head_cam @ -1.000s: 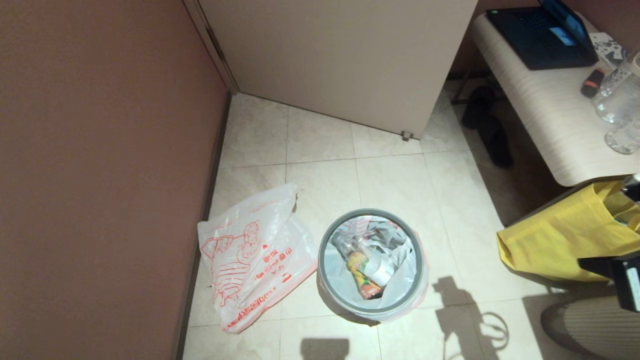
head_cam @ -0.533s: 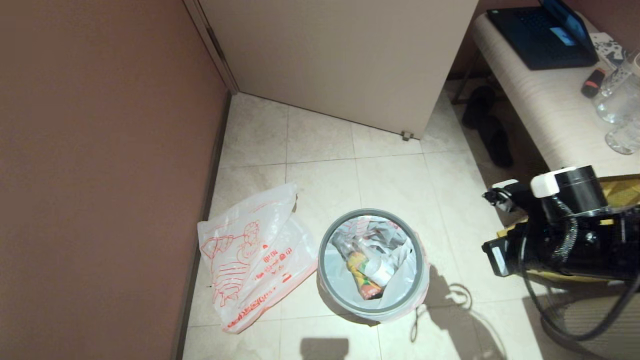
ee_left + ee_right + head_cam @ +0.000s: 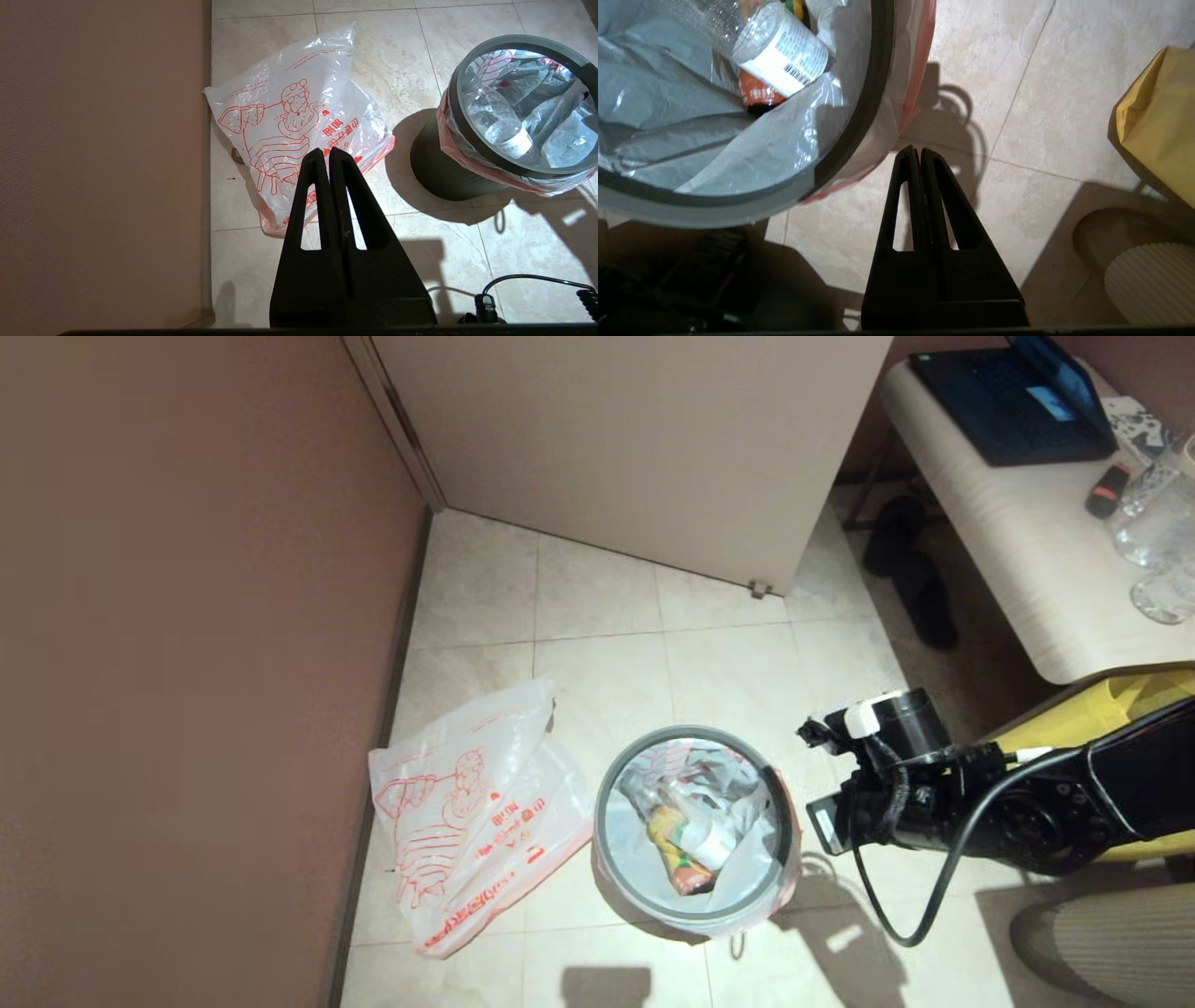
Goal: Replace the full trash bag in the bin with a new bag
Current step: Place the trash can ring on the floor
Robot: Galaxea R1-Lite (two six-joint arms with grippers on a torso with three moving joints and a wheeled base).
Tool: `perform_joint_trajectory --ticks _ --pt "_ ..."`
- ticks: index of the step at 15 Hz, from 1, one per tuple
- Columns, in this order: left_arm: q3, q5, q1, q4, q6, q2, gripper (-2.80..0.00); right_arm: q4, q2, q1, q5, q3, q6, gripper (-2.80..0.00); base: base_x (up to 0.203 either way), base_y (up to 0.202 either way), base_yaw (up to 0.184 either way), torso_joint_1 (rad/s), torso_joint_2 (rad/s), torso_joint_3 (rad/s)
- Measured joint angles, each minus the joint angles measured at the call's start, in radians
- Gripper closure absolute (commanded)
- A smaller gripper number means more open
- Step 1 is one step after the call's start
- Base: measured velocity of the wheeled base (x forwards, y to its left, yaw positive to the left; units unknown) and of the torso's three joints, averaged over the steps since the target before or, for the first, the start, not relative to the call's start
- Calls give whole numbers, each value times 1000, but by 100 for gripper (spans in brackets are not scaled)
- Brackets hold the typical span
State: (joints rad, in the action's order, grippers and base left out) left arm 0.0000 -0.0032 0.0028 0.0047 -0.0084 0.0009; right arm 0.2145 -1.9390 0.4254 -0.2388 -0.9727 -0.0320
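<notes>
The bin (image 3: 611,877), a small black bucket with a grey hoop (image 3: 598,807), stands on the tiled floor. Inside it is the full trash bag (image 3: 747,863), its pink band folded over the rim, holding a clear bottle (image 3: 698,829) and a colourful packet. The new bag (image 3: 467,821), printed with a red cartoon figure, lies flat to the bin's left by the wall. My right arm (image 3: 906,803) reaches in beside the bin's right side. Its right gripper (image 3: 920,151) is shut and empty just outside the hoop (image 3: 873,98). Above the new bag's (image 3: 280,112) near edge, my left gripper (image 3: 325,151) hangs shut and empty.
A brown wall (image 3: 187,663) bounds the left and a pale door (image 3: 653,448) the back. On the right are a yellow tote (image 3: 1055,737), a table (image 3: 1018,560) with a laptop (image 3: 1008,401) and glasses, dark slippers (image 3: 920,588), and a ribbed object (image 3: 1111,943).
My right arm has swung in from the right edge to the bin's right side. The bin and both bags have stayed put.
</notes>
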Motion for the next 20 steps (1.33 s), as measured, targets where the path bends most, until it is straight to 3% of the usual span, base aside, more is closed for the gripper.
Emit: perform_joint_trajectory --ticks 6,14,15,20 --pt "0 0 0 0 1 0 0 41 -106 56 -23 -70 -1 -280 0 0 0 0 0 0" --pt "0 0 0 0 0 0 0 40 -212 56 -49 -183 -2 -280 0 0 0 0 0 0" --pt "0 0 0 0 1 0 0 41 -228 49 -50 -197 -2 0 0 0 0 0 0 0" --pt "0 0 0 0 0 0 0 41 -275 19 -50 -239 -2 0 0 0 0 0 0 0"
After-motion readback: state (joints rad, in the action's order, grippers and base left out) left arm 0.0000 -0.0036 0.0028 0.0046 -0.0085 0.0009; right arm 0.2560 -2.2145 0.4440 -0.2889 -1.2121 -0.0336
